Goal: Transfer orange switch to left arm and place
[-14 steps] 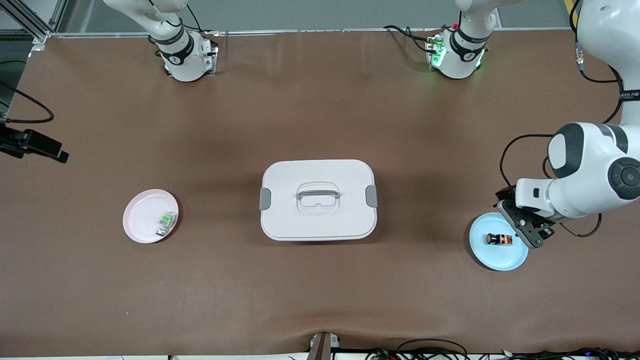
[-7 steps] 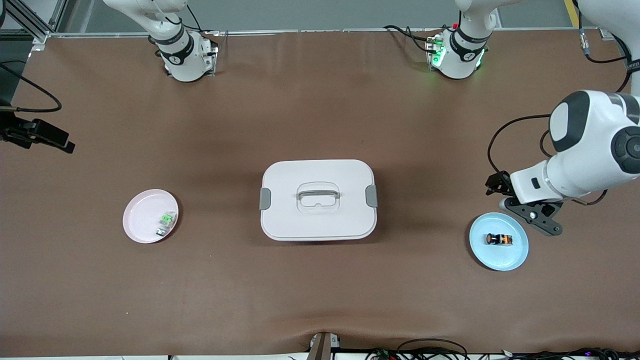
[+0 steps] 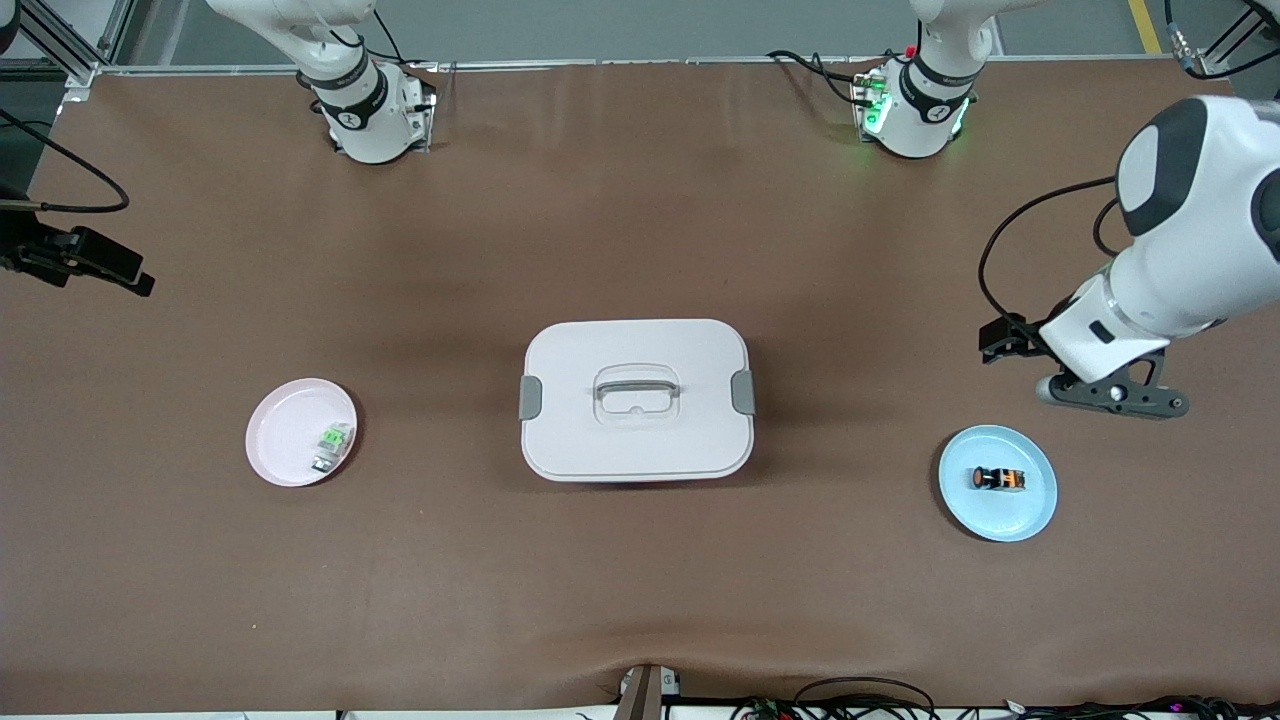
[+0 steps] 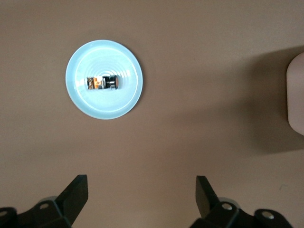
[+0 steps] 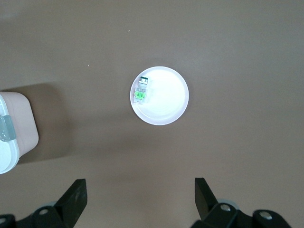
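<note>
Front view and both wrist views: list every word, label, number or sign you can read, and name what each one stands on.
No text can be read in any view.
Round black marks on the arm bases: logos, too small to read.
Green-and-silver switch on the pink plate: green patches only, no letters legible.
Orange switch on the blue plate: orange markings, nothing readable.
Box: no label or print shows.

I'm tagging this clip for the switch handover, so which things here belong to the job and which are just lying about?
Belonging to the job:
orange switch, lying on the blue plate
box, mid-table, to be avoided
left gripper, open, over bare table beside the blue plate
right gripper, open, high over the pink plate's end

Lying about:
pink plate
green switch on it
</note>
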Robot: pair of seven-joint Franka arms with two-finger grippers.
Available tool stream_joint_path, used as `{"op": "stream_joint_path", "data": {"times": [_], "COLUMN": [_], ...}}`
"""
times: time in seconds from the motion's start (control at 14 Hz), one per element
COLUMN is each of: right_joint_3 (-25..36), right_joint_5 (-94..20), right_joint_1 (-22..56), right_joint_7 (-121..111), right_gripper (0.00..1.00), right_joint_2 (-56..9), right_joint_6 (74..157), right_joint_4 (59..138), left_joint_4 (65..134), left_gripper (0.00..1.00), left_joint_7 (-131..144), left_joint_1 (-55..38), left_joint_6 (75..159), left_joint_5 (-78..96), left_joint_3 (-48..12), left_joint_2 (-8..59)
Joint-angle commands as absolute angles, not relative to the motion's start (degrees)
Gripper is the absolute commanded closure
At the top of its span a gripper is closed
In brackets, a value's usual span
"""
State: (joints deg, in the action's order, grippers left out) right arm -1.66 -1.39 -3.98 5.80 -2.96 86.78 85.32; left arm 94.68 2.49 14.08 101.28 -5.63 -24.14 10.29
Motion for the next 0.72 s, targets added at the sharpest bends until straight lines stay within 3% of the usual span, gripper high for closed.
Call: {"op": "stream_joint_path", "data": {"times": [0.0, 0.29, 0.64], "right_joint_3": [-1.93, -1.93, -1.93], "right_joint_5": [-2.2, -2.2, -2.02], "right_joint_1": [-4.66, -4.66, -4.66], "right_joint_7": [6.15, 6.15, 5.1], "right_gripper": [0.0, 0.0, 0.0], "right_joint_2": [-1.05, -0.97, -0.7], "right_joint_6": [87.71, 87.71, 88.33], "right_joint_4": [87.45, 87.71, 87.89], "left_joint_4": [95.45, 88.43, 87.98], "left_gripper": [0.0, 0.0, 0.0], "left_joint_7": [3.26, 2.81, 2.81], "left_joint_1": [14.76, 15.82, 17.58], "left_joint_6": [98.97, 94.23, 92.74], "left_joint_5": [-4.92, -5.53, -5.89], "left_joint_3": [-23.91, -23.64, -23.64], "left_joint_2": [6.07, 7.29, 6.94]}}
